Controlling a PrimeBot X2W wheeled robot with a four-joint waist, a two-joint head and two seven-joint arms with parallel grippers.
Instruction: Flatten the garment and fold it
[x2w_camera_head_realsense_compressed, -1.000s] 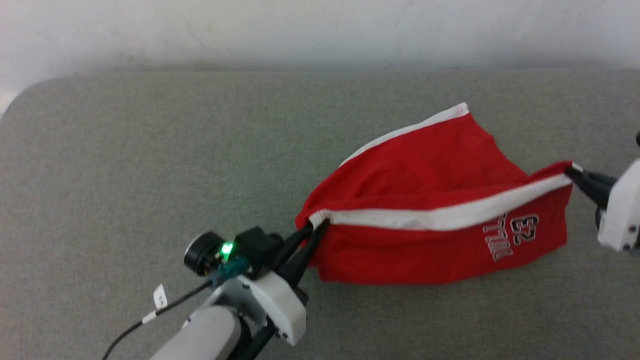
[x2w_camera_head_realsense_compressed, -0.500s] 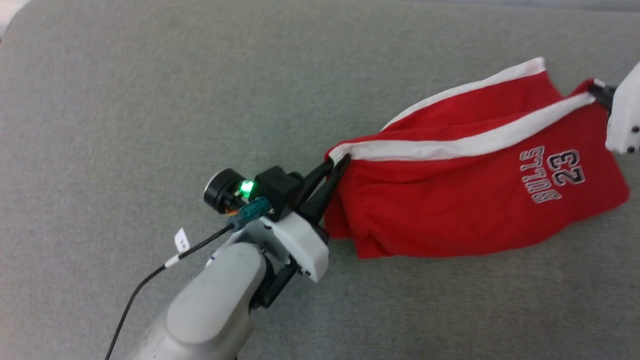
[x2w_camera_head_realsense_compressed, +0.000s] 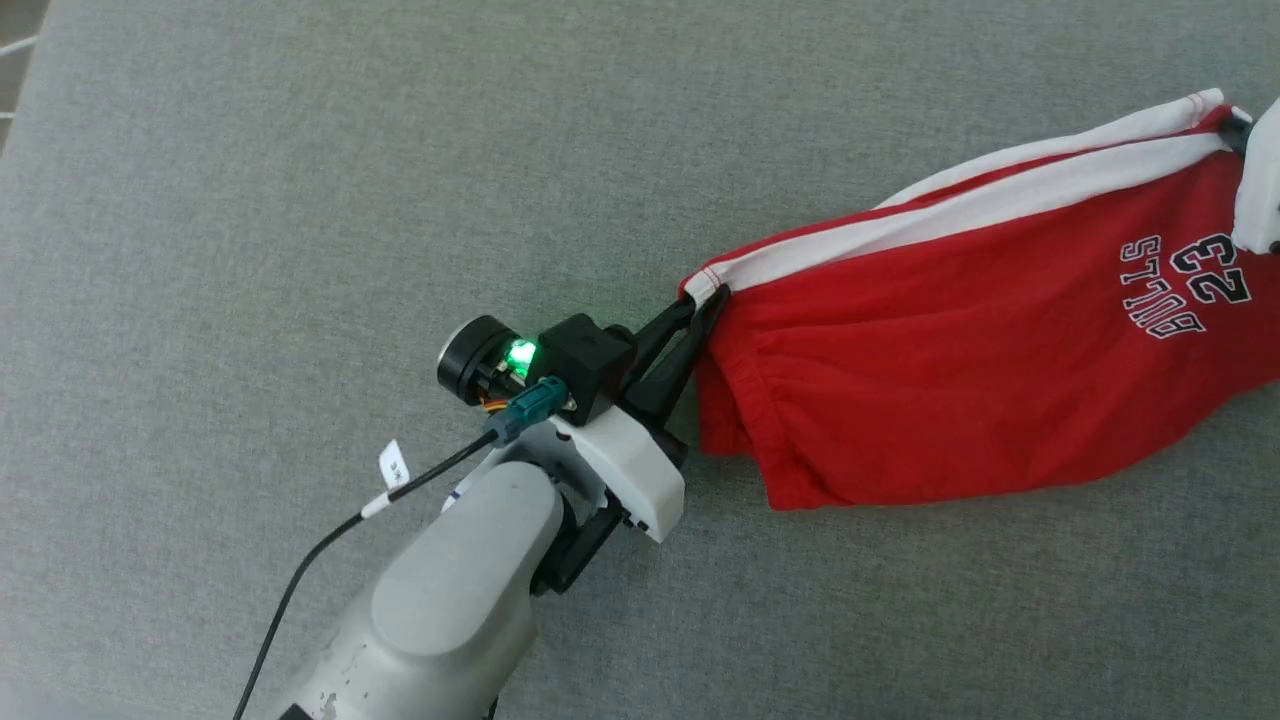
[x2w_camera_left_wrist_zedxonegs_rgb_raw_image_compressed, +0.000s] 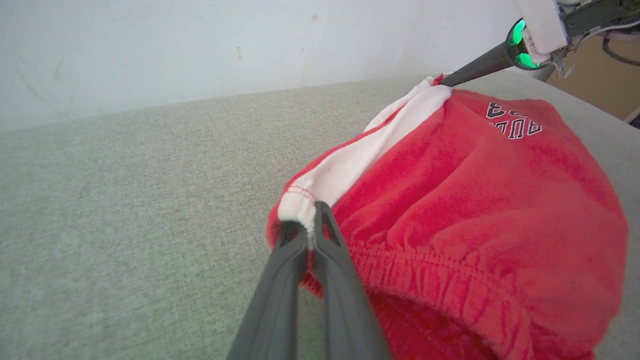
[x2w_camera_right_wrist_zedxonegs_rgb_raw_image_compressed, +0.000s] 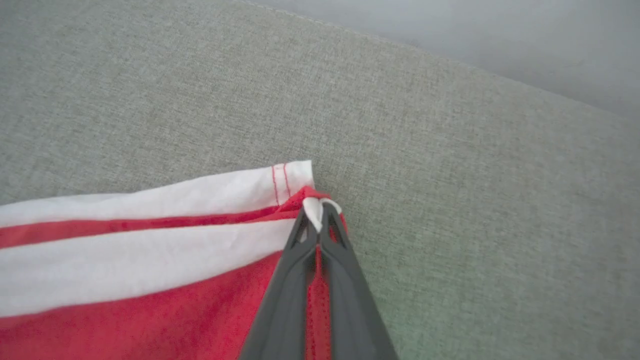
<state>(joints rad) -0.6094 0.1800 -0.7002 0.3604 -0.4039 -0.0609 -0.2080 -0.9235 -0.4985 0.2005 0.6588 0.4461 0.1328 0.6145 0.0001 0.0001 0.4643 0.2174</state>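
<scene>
The red shorts (x2w_camera_head_realsense_compressed: 960, 370) hang stretched between my two grippers over the grey surface, with the white side stripe (x2w_camera_head_realsense_compressed: 950, 215) running along the top edge. My left gripper (x2w_camera_head_realsense_compressed: 708, 296) is shut on the white waist end of that stripe, which the left wrist view shows as the gathered waistband (x2w_camera_left_wrist_zedxonegs_rgb_raw_image_compressed: 435, 270) beside the pinched fabric at my left gripper (x2w_camera_left_wrist_zedxonegs_rgb_raw_image_compressed: 306, 222). My right gripper (x2w_camera_right_wrist_zedxonegs_rgb_raw_image_compressed: 319, 210) is shut on the hem corner at the stripe's other end, at the right edge of the head view. The "23" print (x2w_camera_head_realsense_compressed: 1190, 280) faces up near that hem.
A grey fabric-covered surface (x2w_camera_head_realsense_compressed: 300, 200) spreads under everything, with wide free room to the left and in front. A pale wall (x2w_camera_left_wrist_zedxonegs_rgb_raw_image_compressed: 200, 45) rises behind its far edge. My left arm's cable (x2w_camera_head_realsense_compressed: 330, 540) trails toward the lower left.
The head camera has tilted down and shifted, so the wall has left the picture. The shorts, still held at both ends, now stretch longer and tauter, with the two white stripes lying close together.
</scene>
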